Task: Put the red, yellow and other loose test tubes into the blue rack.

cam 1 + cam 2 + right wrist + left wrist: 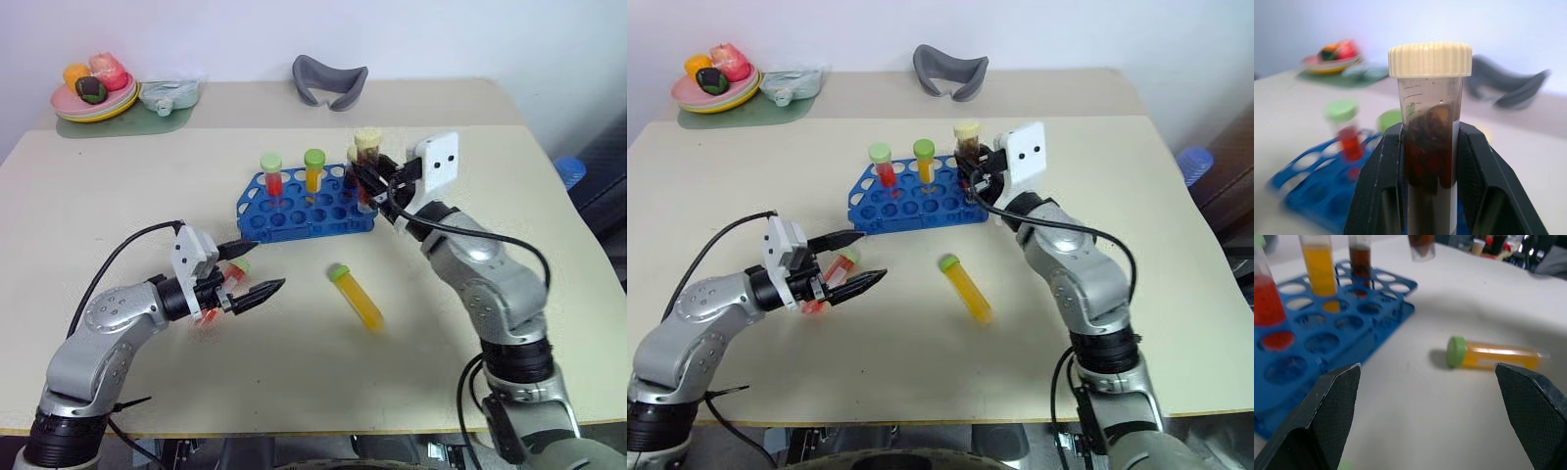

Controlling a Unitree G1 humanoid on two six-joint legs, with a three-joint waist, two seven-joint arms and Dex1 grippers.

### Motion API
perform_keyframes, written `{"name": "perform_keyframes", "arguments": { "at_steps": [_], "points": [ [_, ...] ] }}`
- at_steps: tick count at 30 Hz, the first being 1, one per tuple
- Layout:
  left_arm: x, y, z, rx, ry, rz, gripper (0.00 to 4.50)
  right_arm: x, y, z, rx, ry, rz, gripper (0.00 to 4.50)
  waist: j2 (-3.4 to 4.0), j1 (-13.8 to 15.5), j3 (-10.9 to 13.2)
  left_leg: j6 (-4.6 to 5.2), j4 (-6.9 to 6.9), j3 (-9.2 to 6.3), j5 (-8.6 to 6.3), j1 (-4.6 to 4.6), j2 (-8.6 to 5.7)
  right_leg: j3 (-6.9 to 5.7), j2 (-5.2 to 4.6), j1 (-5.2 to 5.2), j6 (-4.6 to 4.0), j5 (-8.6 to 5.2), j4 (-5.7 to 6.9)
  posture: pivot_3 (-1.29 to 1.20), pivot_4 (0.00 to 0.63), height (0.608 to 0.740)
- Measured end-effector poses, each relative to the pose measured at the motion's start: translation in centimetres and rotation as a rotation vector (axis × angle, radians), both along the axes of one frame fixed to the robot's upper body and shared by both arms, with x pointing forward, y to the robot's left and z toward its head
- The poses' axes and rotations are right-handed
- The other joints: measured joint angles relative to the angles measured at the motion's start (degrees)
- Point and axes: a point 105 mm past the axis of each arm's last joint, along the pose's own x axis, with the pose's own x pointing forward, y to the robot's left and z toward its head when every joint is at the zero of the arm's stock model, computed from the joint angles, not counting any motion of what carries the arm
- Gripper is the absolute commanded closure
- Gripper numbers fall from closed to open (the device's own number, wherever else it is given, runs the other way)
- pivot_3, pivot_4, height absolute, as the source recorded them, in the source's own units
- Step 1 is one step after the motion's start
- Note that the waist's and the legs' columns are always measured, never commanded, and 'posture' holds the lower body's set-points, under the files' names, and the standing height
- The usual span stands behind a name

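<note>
The blue rack (294,217) stands mid-table with a red tube (271,178), a yellow tube (313,171) and a brown tube (1360,265) upright in its holes. My right gripper (1430,134) is shut on a dark brown test tube (367,147) with a cream cap, held upright above the rack's right end. A yellow-orange tube (357,298) with a green cap lies on the table in front of the rack. My left gripper (263,266) is open, level, just left of it. A red tube (837,268) lies on the table beneath its fingers.
At the back left, a plate (98,110) of toy food rests on a green mat beside a pale packet (167,95). A grey curved object (329,80) lies at the back centre. A blue object (570,171) sits beyond the table's right edge.
</note>
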Motion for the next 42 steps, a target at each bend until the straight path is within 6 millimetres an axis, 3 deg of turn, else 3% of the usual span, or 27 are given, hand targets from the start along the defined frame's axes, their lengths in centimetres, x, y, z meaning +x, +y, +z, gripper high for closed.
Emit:
{"name": "perform_keyframes", "arguments": {
  "at_steps": [10,29,34,41,42],
  "points": [
    [0.8,-0.3,0.8,-0.024,-0.019,0.025,0.0,1.2,1.0,-3.1,0.076,-0.014,-0.033,3.61,0.01,-0.21,0.0,-0.03,0.0,-0.01,0.02,0.02,0.0,0.0,0.0,0.0,0.0,0.0,0.06,0.0,0.15,0.74],
    [-0.1,-0.6,1.0,-0.041,0.01,0.024,0.0,2.7,1.3,-5.9,0.13,-0.008,-0.078,3.61,0.03,-1.26,0.0,-0.12,0.02,-0.02,0.07,0.13,0.0,0.02,0.0,0.04,0.0,0.0,0.22,0.0,0.15,0.74],
    [-0.2,-0.8,1.1,-0.05,0.014,0.014,0.0,3.1,1.5,-5.8,0.136,-0.022,-0.078,3.61,0.03,-1.34,0.0,-0.15,0.02,-0.02,0.09,0.16,0.0,0.03,0.0,0.04,0.0,0.0,0.27,0.0,0.15,0.74],
    [-0.3,-0.7,1.1,-0.04,0.017,0.013,0.0,2.9,1.6,-5.7,0.145,-0.024,-0.056,0.22,0.04,-1.29,0.0,-0.15,0.02,-0.02,0.09,0.16,0.0,0.03,0.0,0.04,0.0,0.0,0.28,0.0,0.15,0.74],
    [-0.3,-0.7,1.1,-0.04,0.017,0.013,0.0,2.8,1.5,-5.5,0.14,-0.029,-0.053,0.06,0.03,-1.28,0.0,-0.15,0.02,-0.02,0.09,0.16,0.0,0.03,0.0,0.04,0.0,0.0,0.28,0.0,0.15,0.74]
  ]
}}
